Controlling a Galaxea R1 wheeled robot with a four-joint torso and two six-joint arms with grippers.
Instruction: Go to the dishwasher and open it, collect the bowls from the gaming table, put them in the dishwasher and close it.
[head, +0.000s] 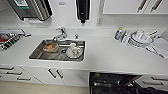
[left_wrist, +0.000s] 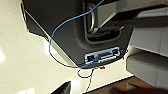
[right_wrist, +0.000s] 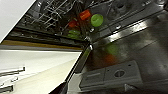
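Observation:
The dishwasher (head: 117, 83) stands open under the counter at the lower right of the head view, dark inside with wire racks. In the right wrist view its steel door (right_wrist: 142, 47) lies folded down, with the grey detergent compartment (right_wrist: 112, 76) on it. A green bowl (right_wrist: 97, 20) and an orange bowl (right_wrist: 85, 14) sit in the lower rack (right_wrist: 50, 15), with more red and green pieces beside them. A dark edge of my right gripper (right_wrist: 60, 88) hangs over the door's near corner. My left gripper (left_wrist: 62, 88) hangs low beside the robot's dark body, above the floor.
A steel sink (head: 37, 53) in the white counter holds a dish with orange food (head: 50, 46) and a white plate with a cup (head: 74, 51). Stacked dishes (head: 140, 38) and a bottle (head: 118, 33) stand at the right. White cabinet doors (head: 55, 73) are left of the dishwasher.

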